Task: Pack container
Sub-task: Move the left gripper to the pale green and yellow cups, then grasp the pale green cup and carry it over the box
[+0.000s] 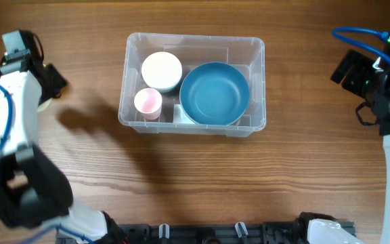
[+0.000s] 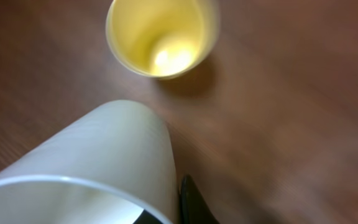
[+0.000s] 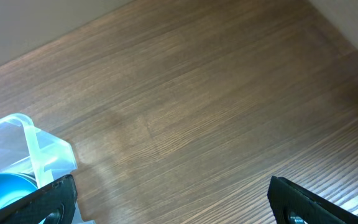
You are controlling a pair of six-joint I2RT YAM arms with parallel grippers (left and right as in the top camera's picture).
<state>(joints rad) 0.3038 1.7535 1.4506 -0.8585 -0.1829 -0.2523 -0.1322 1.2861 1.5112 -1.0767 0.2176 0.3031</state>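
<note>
**Operator:** So, where am I in this?

**Spotter:** Mid-pick, by my reading. Your left gripper (image 2: 165, 211) is clamped on the wall of a white cup (image 2: 104, 155), with one finger outside the rim and the other seemingly inside it. The cup is tilted, mouth toward your wrist camera. I cannot tell whether it is clear of the wooden table (image 2: 291, 124).

**Operator:** And the container?

**Spotter:** The container (image 1: 259, 81) sits mid-table, upright and open-topped, well to the right of that gripper. Your right gripper (image 3: 179, 205) is off beyond its far side, jaws wide apart with nothing between them. Only one corner of the bin shows in that wrist view.

**Operator:** What does the next move call for?

**Spotter:** I'd judge a lift, a carry rightward over the container's left rim, then a gentle set-down. Room looks tight. The right half is filled and the left holds two things already, so you may need to nest the cup or aim for the free strip along the back.

**Operator:** Give me the count.

**Spotter:** There's one container. Two bowls are both inside it — one blue bowl (image 1: 214, 93) and one cream bowl (image 1: 161, 69). There are three cups: one pink cup (image 1: 147, 102) inside, the white cup in your grip, and one yellow cup (image 2: 160, 34) upright on the table just beyond it. That leaves two cups not yet packed.
</note>
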